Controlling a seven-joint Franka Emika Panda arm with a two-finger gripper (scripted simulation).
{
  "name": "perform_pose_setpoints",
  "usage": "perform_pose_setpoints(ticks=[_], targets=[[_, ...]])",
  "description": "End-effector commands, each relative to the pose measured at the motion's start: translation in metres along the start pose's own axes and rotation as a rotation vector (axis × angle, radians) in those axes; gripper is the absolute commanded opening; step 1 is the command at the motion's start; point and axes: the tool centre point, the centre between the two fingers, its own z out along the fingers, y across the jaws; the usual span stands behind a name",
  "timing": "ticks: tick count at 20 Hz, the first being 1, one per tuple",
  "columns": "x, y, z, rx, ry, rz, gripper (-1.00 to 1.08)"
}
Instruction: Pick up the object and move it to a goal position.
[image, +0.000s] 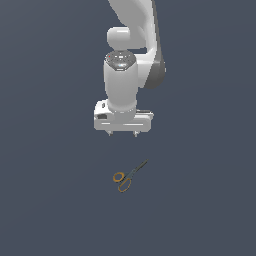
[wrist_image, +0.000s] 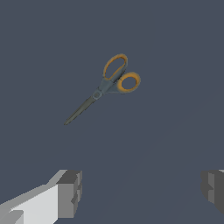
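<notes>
Scissors (wrist_image: 106, 85): matt orange loops, dull dark blades; arm (image: 120, 82) smooth, glossy white.

The arm (image: 131, 30) is glossy white, built of rounded cylindrical links, with a dark grey band along the joint on the exterior view's right. Above the gripper sits a stout white cylinder capped by a grey metallic disc (image: 120, 58) bearing a small red mark. Below it is a flat, wide white hand block with a dark recess on one end. The gripper (image: 122, 133) shows two short, thin grey tips projecting beneath the block. In the wrist view, the fingers (wrist_image: 69, 193) are blocky, white-bodied, ending in grey square pads with ridged inner faces.
</notes>
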Motion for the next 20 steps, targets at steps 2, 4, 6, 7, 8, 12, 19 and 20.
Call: perform_pose_setpoints(ticks=[2,4,6,7,8,12,19,20], targets=[[0.0,0.0001,0.0,0.0,0.0,-0.001,1.0],[-0.0003,-0.0003,0.0002,-0.002,-0.001,-0.007,1.0],[-0.0007,-0.0007,0.0007,-0.005,-0.003,-0.019,1.0],[-0.0009,-0.001,0.001,-0.007,-0.004,-0.027,1.0],[-0.0012,-0.0013,0.0013,-0.009,-0.005,-0.034,1.0],[-0.0014,-0.0016,0.0018,-0.013,-0.006,-0.044,1.0],[-0.0006,-0.002,0.0023,-0.012,-0.006,-0.036,1.0],[0.0,-0.0022,0.0028,-0.011,-0.006,-0.03,1.0]])
